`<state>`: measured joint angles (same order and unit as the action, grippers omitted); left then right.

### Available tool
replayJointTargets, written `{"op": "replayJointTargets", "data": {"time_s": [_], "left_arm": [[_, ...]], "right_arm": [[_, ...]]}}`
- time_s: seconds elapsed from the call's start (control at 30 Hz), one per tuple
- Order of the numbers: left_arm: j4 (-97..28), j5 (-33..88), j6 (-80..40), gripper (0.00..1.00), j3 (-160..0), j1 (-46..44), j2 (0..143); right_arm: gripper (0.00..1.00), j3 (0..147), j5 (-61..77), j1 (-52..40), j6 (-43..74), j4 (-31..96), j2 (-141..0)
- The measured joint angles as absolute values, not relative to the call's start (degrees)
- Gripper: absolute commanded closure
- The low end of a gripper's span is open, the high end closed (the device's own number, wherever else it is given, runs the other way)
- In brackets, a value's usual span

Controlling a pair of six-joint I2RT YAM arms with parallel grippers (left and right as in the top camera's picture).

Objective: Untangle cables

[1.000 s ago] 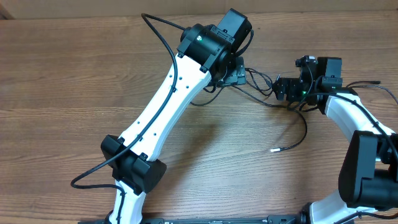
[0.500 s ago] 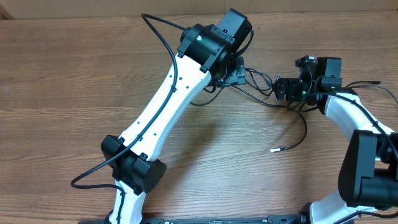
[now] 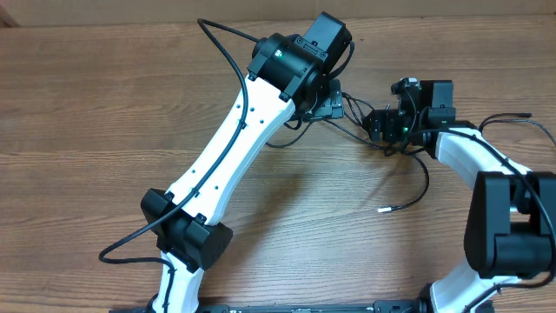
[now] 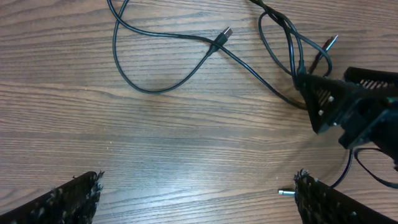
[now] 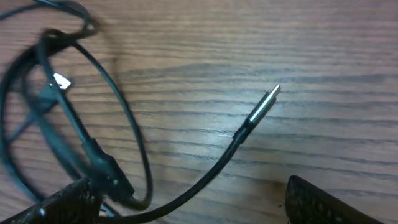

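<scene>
Cables look light, limp, snag-prone; pinch just behind a plug. Left tool and right tool both spread, empty.

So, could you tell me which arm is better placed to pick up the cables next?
Right, probably. The right gripper is open over the cables, with one running between its fingers. The left gripper, also open, hovers over mostly bare table, with the cables ahead of it.
</scene>
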<state>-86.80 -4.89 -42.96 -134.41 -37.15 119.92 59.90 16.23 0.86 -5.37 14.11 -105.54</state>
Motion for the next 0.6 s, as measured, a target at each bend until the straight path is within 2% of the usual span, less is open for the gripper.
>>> {"op": "replayJointTargets", "data": {"time_s": [0.6], "left_arm": [[-86.8,-4.89,-42.96,0.0,-134.41,-37.15,119.92]], "right_arm": [[0.06,59.9,9.43,3.07,1.98,10.11,-108.92]]}}
